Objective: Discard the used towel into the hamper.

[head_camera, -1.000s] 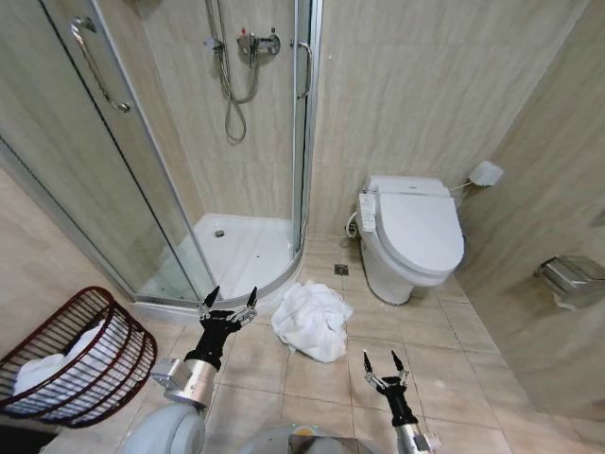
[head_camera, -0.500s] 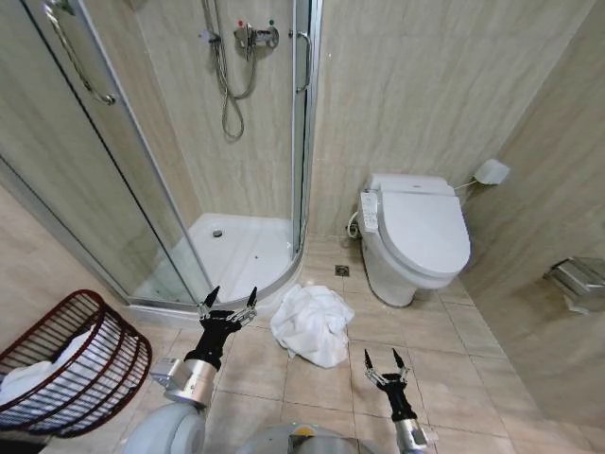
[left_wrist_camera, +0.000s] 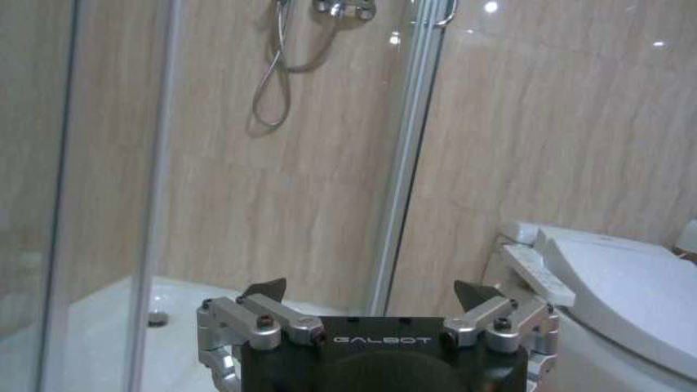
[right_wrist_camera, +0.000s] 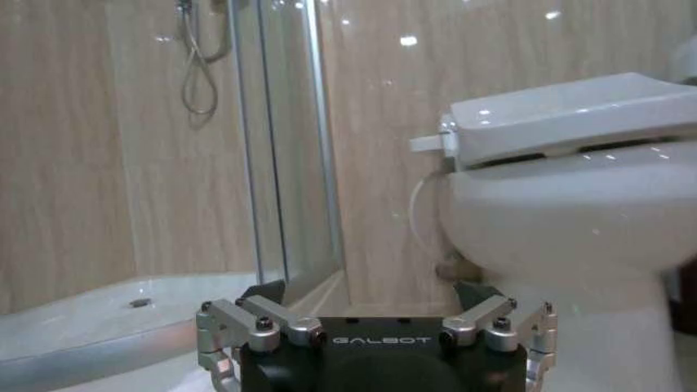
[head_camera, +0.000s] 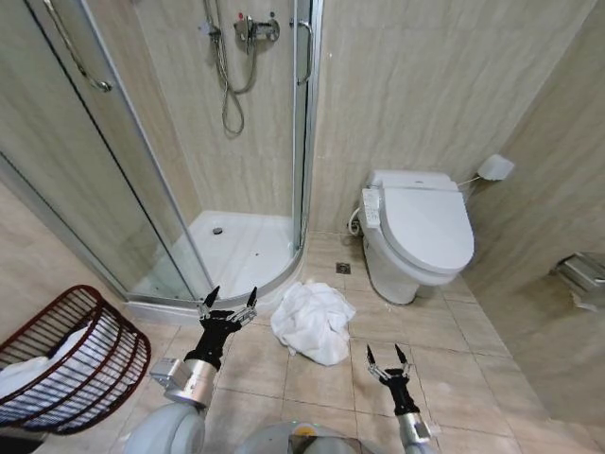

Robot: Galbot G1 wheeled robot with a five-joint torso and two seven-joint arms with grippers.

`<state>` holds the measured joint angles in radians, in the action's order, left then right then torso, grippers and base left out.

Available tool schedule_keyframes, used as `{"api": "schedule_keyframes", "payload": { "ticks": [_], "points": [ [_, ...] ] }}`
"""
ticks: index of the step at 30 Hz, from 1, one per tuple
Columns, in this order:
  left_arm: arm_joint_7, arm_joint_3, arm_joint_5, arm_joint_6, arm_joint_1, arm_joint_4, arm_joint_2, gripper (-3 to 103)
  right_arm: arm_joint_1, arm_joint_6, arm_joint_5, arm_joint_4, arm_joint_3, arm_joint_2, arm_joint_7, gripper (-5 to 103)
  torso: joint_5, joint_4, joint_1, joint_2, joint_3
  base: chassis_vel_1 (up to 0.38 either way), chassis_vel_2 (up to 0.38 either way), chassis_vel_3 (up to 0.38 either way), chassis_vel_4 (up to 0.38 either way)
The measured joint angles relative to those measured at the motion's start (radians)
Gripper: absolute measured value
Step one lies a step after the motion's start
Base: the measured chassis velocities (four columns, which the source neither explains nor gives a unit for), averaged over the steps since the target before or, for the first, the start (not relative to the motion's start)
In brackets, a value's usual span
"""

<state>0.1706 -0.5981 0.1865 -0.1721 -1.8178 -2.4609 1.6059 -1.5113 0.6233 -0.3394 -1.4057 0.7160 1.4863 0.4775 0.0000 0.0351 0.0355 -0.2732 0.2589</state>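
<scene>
You're lining up on the towel (head_camera: 311,322), crumpled on the floor between shower and toilet (head_camera: 418,232). Left claw (head_camera: 227,301) and right claw (head_camera: 388,354) are both hanging wide open, holding nothing. Next you're needing a reach down; the hamper (head_camera: 66,364) is waiting far left.

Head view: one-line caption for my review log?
Both grippers, left and right, open above the floor beside a crumpled white towel; hamper at left.
</scene>
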Motion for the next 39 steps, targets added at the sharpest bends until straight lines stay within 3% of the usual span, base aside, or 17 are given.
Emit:
{"api": "schedule_keyframes", "payload": {
  "ticks": [17,23,36,39],
  "points": [
    [0.000,0.000,0.000,0.000,0.000,0.000,0.000,100,0.208,-0.152,0.079,0.078,-0.123,-0.096,-0.022,100,-0.0001,0.0000,-0.021,0.067,-0.046,0.033,0.030,0.036,0.034],
    [0.000,0.000,0.000,0.000,0.000,0.000,0.000,100,0.316,-0.128,0.182,0.203,-0.149,-0.087,-0.035,100,0.0000,0.0000,-0.028,0.092,-0.064,0.057,0.058,0.050,0.050],
    [0.000,0.000,0.000,0.000,0.000,0.000,0.000,100,0.481,-0.085,0.256,0.536,-0.174,-0.039,-0.048,100,0.0002,0.0002,-0.035,0.123,-0.086,0.003,0.003,0.004,0.003],
    [0.000,0.000,0.000,0.000,0.000,0.000,0.000,100,0.521,-0.080,0.313,0.609,-0.182,-0.029,-0.053,100,0.0000,0.0002,-0.035,0.125,-0.087,0.000,0.000,0.000,0.000]
  ]
}}
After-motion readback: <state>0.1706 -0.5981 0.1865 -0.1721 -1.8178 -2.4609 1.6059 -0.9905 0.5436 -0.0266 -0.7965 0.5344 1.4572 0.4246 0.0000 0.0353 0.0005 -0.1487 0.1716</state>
